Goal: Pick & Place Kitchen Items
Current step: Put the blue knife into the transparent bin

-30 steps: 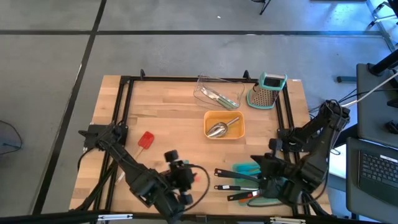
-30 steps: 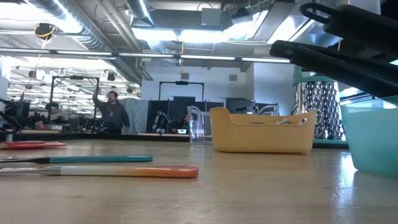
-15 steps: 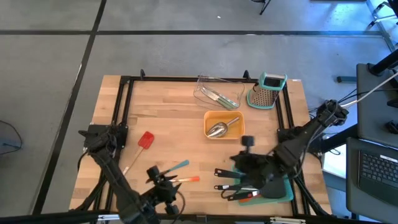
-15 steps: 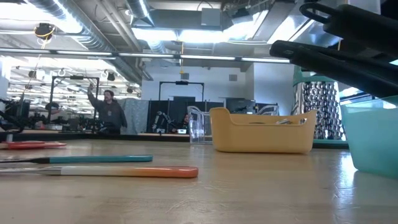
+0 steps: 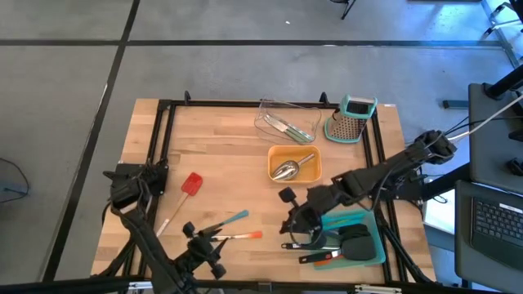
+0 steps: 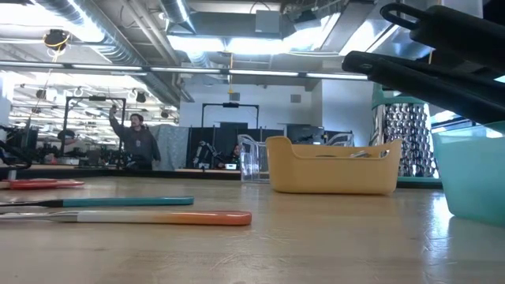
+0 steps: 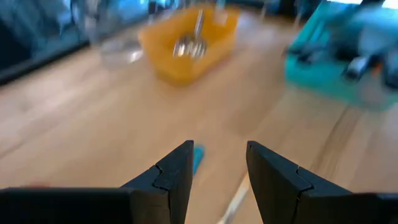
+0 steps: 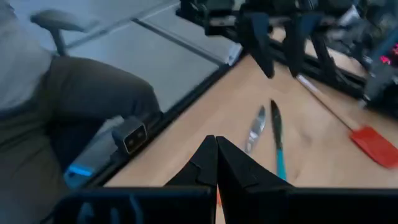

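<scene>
A teal-handled utensil [image 5: 231, 220] and an orange-handled utensil [image 5: 242, 237] lie flat on the table, side by side near the front. My left gripper [image 5: 208, 242] [image 7: 217, 168] is open and empty just at their near-left ends. My right gripper [image 5: 288, 223] [image 8: 216, 163] is shut and empty, reaching over the table left of the teal tray [image 5: 372, 253], which holds black spatulas [image 5: 353, 242]. A red spatula [image 5: 191, 184] lies flat at the left. A steel scoop [image 5: 286, 170] lies in the orange tray [image 5: 274, 155].
A clear tray [image 5: 286, 122] with utensils and a steel box grater [image 5: 353, 119] stand at the back. Black utensil handles [image 5: 306, 242] stick out of the teal tray toward the left. People show in the room beyond the table [image 6: 136, 142].
My left gripper has drawn back toward the table's near-left corner, uncovering the teal-handled and orange-handled utensils lying on the table. My right gripper has swung from above the teal tray toward the table's left, stretching out over the middle front.
</scene>
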